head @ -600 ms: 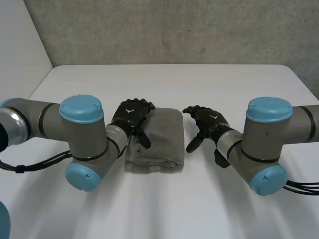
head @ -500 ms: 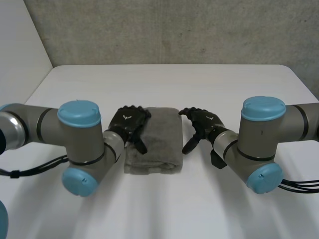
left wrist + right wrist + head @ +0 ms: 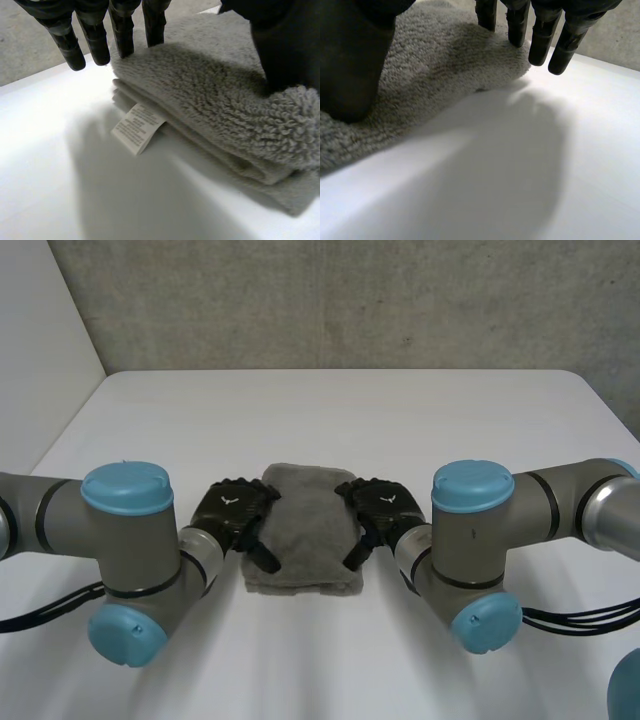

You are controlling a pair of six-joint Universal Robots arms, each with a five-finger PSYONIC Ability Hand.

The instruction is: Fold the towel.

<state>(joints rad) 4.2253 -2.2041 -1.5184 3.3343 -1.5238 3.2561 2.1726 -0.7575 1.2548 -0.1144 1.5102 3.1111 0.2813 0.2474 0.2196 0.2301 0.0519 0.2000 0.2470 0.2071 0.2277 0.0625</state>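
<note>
The folded towel [image 3: 303,530] lies mid-worktop [image 3: 330,410], close to the arms. The left hand [image 3: 232,512] sits at its left edge and the right hand [image 3: 380,508] at its right edge. Both are released, fingers [image 3: 122,30] straight, grasping nothing. In each wrist view the thumb [image 3: 350,60] rests on the towel's top. A white label [image 3: 137,127] pokes out from the folded layers on the left hand's side.

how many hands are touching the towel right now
2: the left hand rests on the towel's left edge, and the right hand rests on its right edge.
</note>
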